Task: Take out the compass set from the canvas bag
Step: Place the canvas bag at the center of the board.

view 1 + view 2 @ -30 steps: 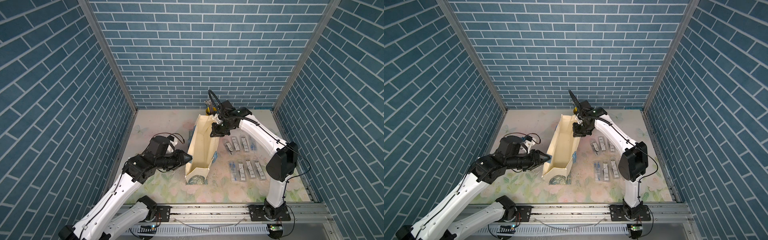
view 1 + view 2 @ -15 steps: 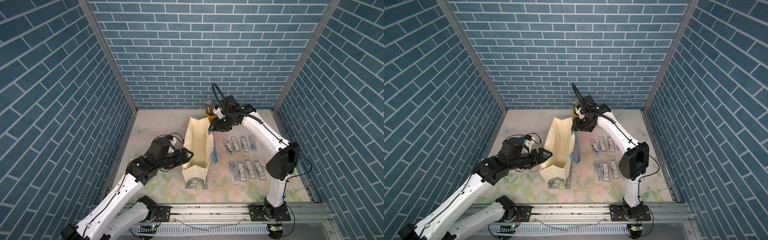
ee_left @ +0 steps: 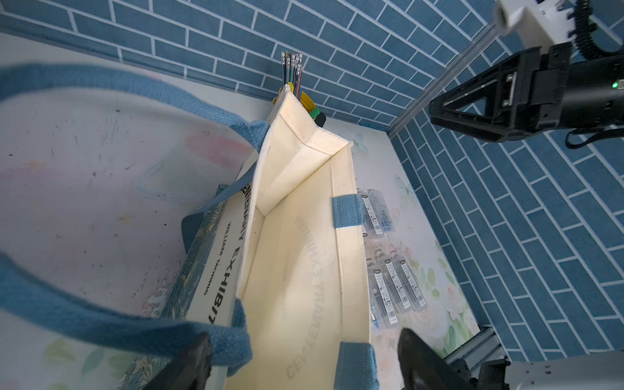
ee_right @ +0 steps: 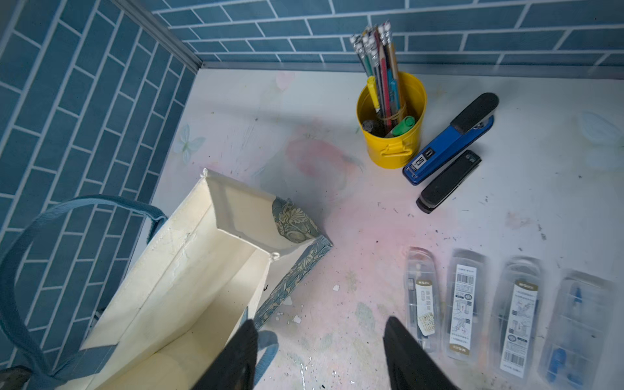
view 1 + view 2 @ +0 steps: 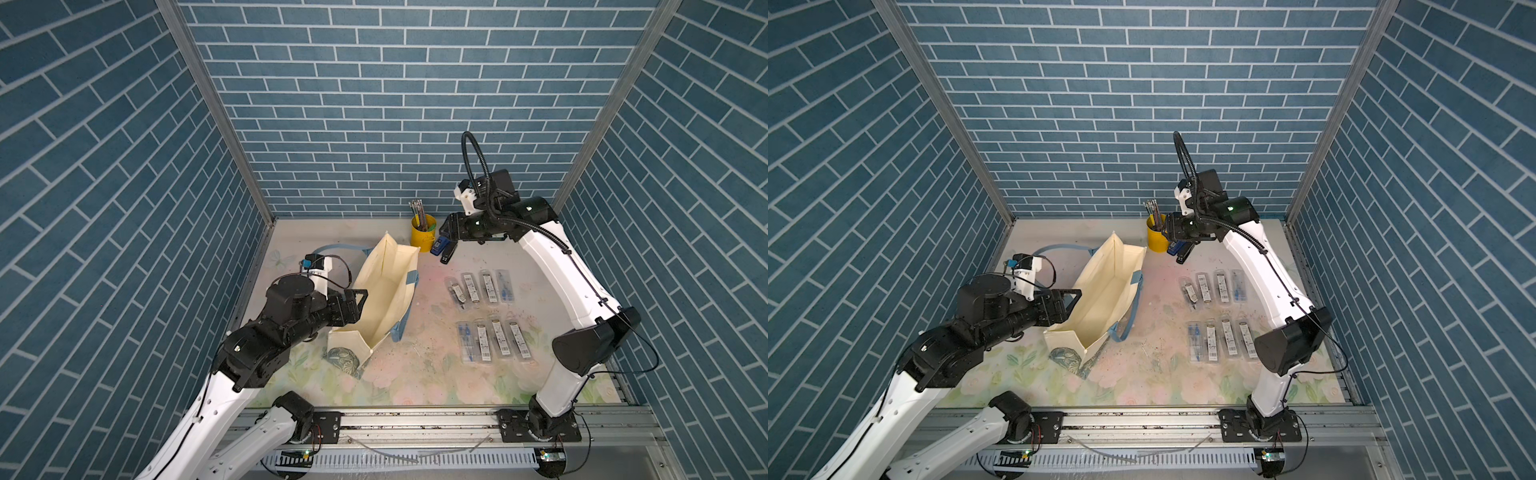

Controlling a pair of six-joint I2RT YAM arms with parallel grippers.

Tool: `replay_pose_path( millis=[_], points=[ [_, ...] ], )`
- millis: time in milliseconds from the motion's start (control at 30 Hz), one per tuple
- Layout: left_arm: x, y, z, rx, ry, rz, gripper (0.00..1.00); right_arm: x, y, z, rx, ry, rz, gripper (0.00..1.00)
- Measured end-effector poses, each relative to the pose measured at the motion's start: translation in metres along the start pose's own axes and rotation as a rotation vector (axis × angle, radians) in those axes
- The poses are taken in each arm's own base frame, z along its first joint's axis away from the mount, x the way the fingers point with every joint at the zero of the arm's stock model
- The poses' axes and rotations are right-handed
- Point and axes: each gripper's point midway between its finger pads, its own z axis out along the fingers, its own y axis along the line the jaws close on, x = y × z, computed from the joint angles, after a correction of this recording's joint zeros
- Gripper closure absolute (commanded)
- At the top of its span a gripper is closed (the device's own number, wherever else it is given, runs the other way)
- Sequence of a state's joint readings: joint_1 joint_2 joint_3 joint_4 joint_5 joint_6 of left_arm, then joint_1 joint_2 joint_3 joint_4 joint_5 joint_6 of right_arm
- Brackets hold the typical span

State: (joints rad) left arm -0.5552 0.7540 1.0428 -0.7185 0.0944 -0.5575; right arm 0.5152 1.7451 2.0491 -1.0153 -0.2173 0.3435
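Observation:
The cream canvas bag (image 5: 390, 291) (image 5: 1104, 299) stands on the table with its mouth wide open. Its light blue handles hang over the sides. What shows of its inside (image 3: 304, 253) (image 4: 189, 287) is bare fabric, with no compass set in it. Several compass sets (image 5: 478, 286) (image 5: 1221, 340) (image 4: 469, 304) in clear cases lie in two rows on the table to the right of the bag. My left gripper (image 5: 358, 306) (image 3: 304, 341) is open at the bag's left rim, and a blue strap (image 3: 216, 334) lies against one finger. My right gripper (image 5: 445, 227) (image 4: 320, 337) hovers open to the back right of the bag, holding nothing.
A yellow pencil cup (image 5: 423, 230) (image 4: 391, 135) stands at the back behind the bag. A blue stapler (image 4: 449, 141) and a black one (image 4: 449, 180) lie beside it. Blue brick walls close in the table on three sides.
Both grippers have opened. The right one let go of the bag's far end and rose away toward the back right. The bag has settled with a wider mouth.

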Motion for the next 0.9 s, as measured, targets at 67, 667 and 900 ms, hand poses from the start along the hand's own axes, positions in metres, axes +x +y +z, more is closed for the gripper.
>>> replay_pose_path(
  millis=[67,667,900],
  points=[
    [0.004,0.006,0.002,-0.02,0.005,0.001,0.14,0.01,0.009,-0.004,-0.011,-0.008,0.013,0.41],
    [0.014,0.052,0.002,-0.142,0.011,-0.091,0.14,0.151,0.135,0.083,-0.151,0.161,0.293,0.45],
    [0.015,0.052,0.002,-0.137,0.015,-0.089,0.14,0.164,0.128,0.102,-0.07,0.213,0.298,0.97]
  ],
)
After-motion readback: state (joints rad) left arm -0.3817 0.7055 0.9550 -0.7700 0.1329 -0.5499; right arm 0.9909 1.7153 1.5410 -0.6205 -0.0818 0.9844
